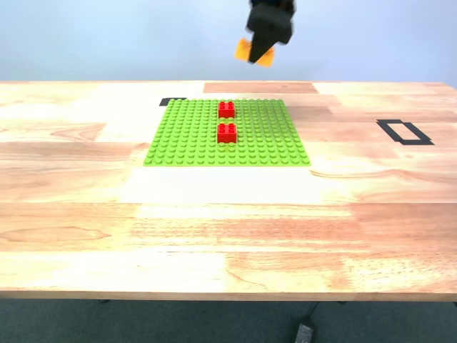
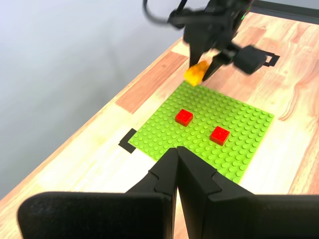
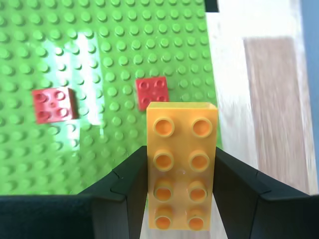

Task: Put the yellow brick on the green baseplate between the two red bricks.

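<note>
Two small bright red square studded bricks (image 1: 226,109) (image 1: 227,133) sit one behind the other on the large lime-green studded plastic baseplate (image 1: 186,136), with a gap about twice their width between them. Our second gripper (image 3: 181,169) is clamped on the long yellow-orange studded plastic brick (image 3: 181,167), holding it in the air above the plate's far edge. Our first gripper (image 2: 177,172) hangs pressed together and empty. We judge the gap roomy, but a slight twist or offset could leave the yellow brick's studs unseated.
</note>
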You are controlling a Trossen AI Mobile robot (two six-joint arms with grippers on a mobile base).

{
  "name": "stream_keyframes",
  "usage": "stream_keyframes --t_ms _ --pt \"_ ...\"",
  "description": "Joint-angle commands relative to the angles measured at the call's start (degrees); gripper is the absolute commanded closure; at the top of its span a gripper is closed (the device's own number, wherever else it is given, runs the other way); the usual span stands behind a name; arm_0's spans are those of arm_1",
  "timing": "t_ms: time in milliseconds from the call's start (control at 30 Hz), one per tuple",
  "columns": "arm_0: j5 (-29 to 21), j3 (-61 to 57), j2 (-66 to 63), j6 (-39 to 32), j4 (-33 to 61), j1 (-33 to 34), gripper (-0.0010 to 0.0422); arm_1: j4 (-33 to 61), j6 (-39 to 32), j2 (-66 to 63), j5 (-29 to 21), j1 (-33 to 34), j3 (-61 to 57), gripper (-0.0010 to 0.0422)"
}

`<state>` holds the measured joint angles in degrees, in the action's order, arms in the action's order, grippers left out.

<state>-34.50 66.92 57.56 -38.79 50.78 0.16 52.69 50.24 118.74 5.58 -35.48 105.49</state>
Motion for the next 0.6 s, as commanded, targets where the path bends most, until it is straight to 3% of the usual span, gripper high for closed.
stream_keyframes --t_ms 33,333,600 --pt "0.0 0.0 0.0 0.0 0.1 0.0 0.0413 3.1 0.4 4.8 0.0 -1.7 5.3 0.0402" --pt "0.0 0.0 0.0 0.0 0.0 0.0 0.0413 3.7 5.9 11.3 -0.2 -5.9 7.7 0.0402" --pt "0.0 0.0 0.0 0.0 0.0 0.0 0.0412 4.3 2.4 13.9 -1.1 -6.6 6.9 0.0402"
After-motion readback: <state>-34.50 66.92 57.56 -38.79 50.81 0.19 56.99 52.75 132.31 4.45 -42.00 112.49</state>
